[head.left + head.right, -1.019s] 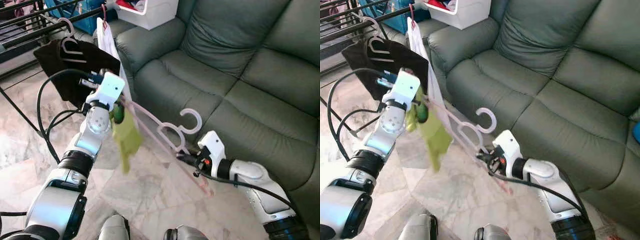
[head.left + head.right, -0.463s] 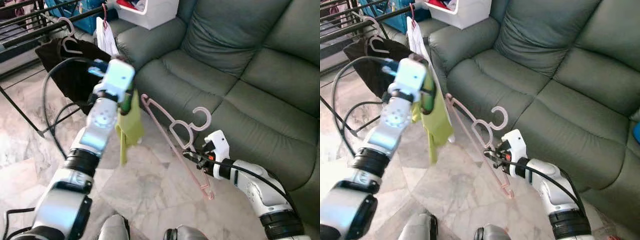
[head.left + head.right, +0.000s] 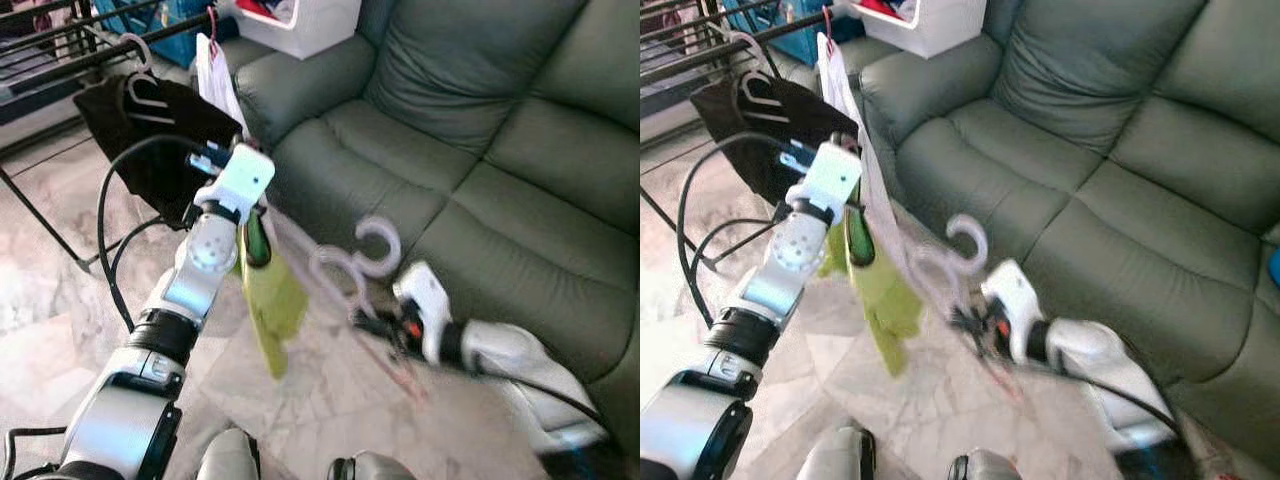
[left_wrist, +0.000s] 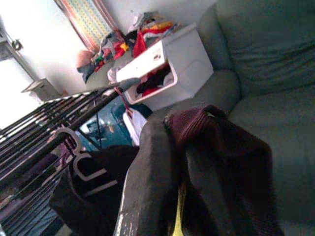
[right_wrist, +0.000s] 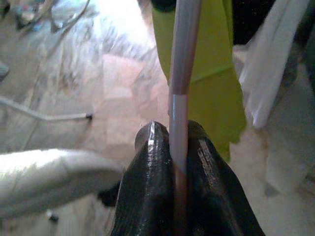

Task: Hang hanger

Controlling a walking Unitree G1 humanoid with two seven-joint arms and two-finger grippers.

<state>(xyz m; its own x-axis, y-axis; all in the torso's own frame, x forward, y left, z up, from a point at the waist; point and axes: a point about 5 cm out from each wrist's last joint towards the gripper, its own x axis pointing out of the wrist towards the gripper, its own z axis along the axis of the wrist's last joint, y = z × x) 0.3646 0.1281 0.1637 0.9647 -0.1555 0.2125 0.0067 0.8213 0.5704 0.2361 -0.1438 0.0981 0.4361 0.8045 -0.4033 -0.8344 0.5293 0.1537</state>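
Note:
A pale pink hanger (image 3: pixel 335 270), blurred by motion, slants over the floor with its hook (image 3: pixel 378 243) pointing up before the sofa. My right gripper (image 3: pixel 372 322) is shut on its lower bar; in the right wrist view the bar (image 5: pixel 179 93) runs between the black fingers (image 5: pixel 147 187). My left gripper (image 3: pixel 255 228), raised near the drying rack, is shut on a yellow-green cloth (image 3: pixel 272 305) that hangs down from it. The hanger's upper end reaches to that cloth. The left wrist view has the dark fingers (image 4: pixel 147 182) closed together.
A dark metal drying rack (image 3: pixel 70 50) stands at the far left, holding a black garment (image 3: pixel 160 130) on a white hanger and a white garment (image 3: pixel 215 80). A green sofa (image 3: pixel 470 150) spans the right, with a white box (image 3: pixel 300 20) on its arm. Marble floor lies below.
My left gripper has moved a little with the cloth. The right arm has swung the hanger left, so its upper end is back at the cloth; the right arm is blurred.

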